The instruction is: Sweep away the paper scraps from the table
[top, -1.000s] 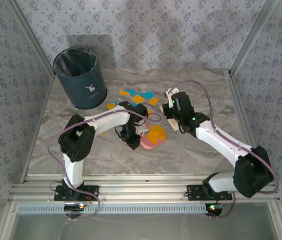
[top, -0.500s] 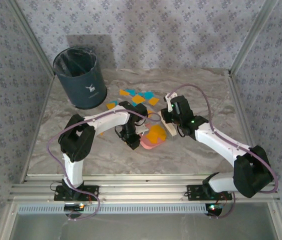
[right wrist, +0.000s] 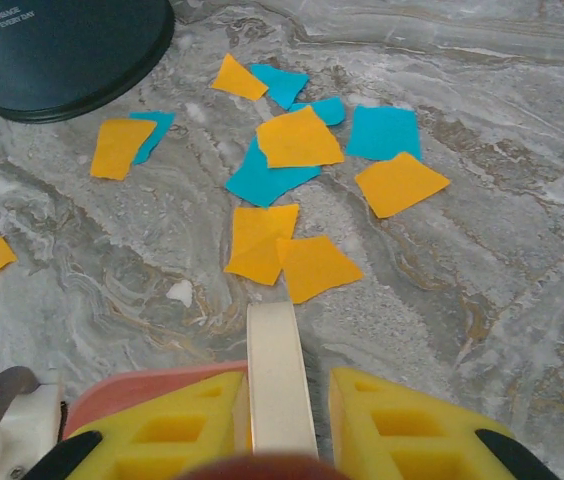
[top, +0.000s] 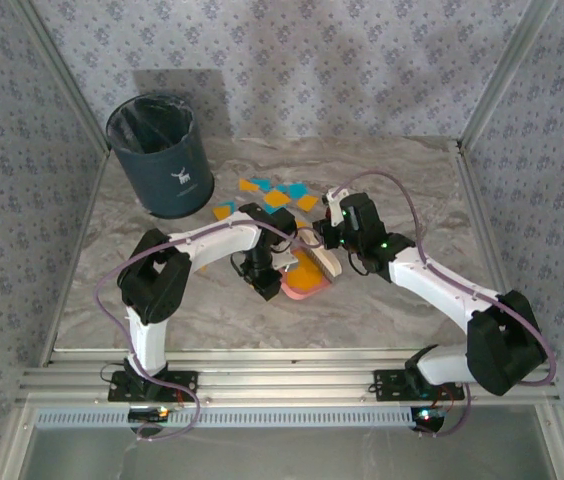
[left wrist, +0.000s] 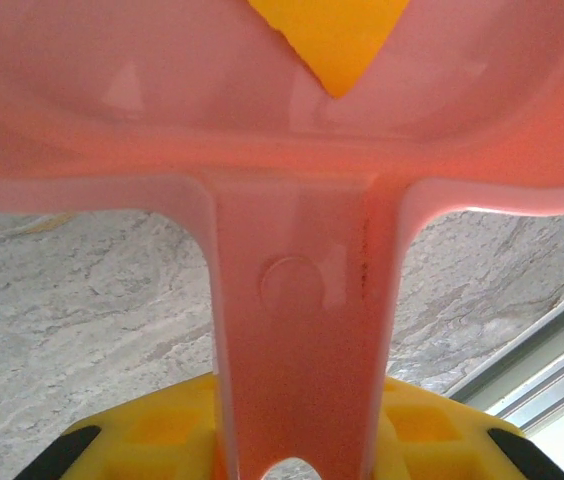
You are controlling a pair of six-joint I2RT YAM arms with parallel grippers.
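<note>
Paper scraps (right wrist: pixel 297 140): orange and cyan pieces lie loose on the far middle of the table (top: pixel 412 180), to the right of the bin (top: pixel 159 155) and beyond the dustpan (top: pixel 307 282). Several orange pieces are already inside the pan.
Left gripper (left wrist: pixel 297 445): closed firmly on the pink dustpan handle.
Right gripper (right wrist: pixel 280 425): closed on the cream handle of the brush (top: pixel 329 262).
Change: during the last second the right arm has drawn the brush left and nearer, up to the right edge of the dustpan. The pan itself has not moved.
Meaning: I judge that one stroke is finishing, and most scraps are not collected yet.
Writing: the bin carries a white animal mark. In its small white print "OF GARBAGE" and "EVERY DAY" are readable, and the rest is cut off or unclear.
</note>
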